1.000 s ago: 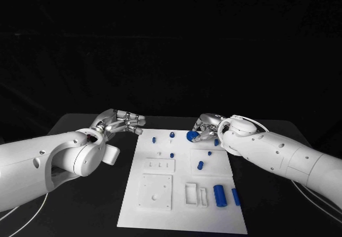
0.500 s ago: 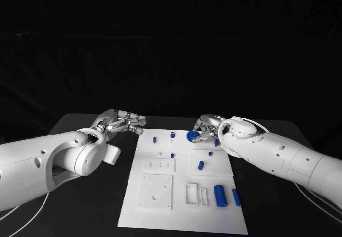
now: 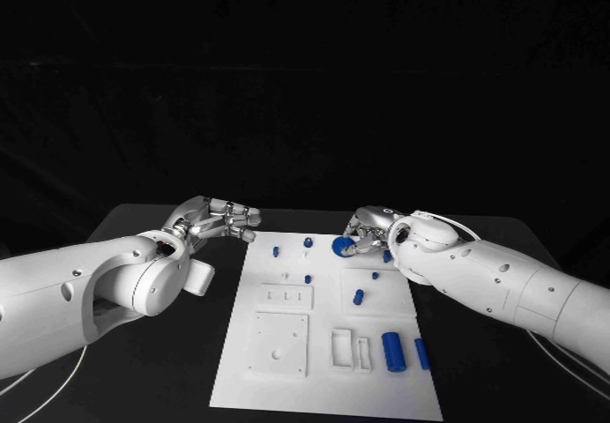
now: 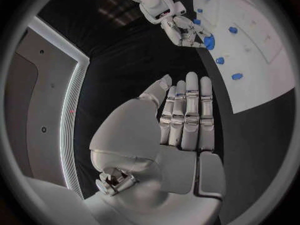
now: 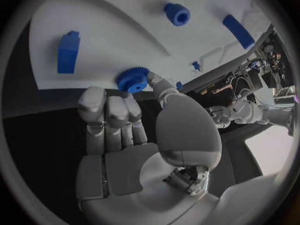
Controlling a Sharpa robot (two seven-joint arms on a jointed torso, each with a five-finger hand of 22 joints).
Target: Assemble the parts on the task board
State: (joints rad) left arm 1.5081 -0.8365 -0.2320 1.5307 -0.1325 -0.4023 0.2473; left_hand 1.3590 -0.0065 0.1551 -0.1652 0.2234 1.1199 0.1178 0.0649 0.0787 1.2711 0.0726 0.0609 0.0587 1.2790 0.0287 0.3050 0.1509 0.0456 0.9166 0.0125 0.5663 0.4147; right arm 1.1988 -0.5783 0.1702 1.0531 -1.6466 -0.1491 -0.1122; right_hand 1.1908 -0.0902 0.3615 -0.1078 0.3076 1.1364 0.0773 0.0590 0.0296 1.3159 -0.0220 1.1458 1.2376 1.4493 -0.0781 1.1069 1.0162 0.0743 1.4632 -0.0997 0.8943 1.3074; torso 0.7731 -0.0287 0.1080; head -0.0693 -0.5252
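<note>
Black desk surface [image 3: 190, 352] carries the white rectangular task board [image 3: 324, 388] at its middle, with dark surroundings on every side. The right hand [image 3: 366, 231] sits at the board's far edge, right of centre, and holds a round blue ridged gear-like part [image 3: 343, 246] pinched at its fingertips; the right wrist view shows the same part [image 5: 132, 79] gripped between the thumb and the nearest fingertips [image 5: 94, 101], just over the board's edge. The left hand [image 3: 219, 220] hovers off the board's far left side, above the desk, holding nothing, its fingers straight and close together in the left wrist view [image 4: 187, 110]. Other small blue parts remain on the board: two short pegs [image 3: 276, 250] near the far edge, a small pair [image 3: 359, 295] at mid-board, and two longer blue cylinders [image 3: 393, 349] lying side by side near the right edge. Judged from the task, the step in hand is seating the gear-like part at its place on the board; which socket or post it belongs to cannot be told from these views. To do this well, keep the part's flat face parallel to the board, align its centre over the receiving feature before lowering, and descend straight without sideways drag. Maintain a light pinch on the ridged rim so the part can self-centre. Release only once it rests flush. Keep the left hand clear of the board, or use it to steady the board's edge if the plate shifts.
</note>
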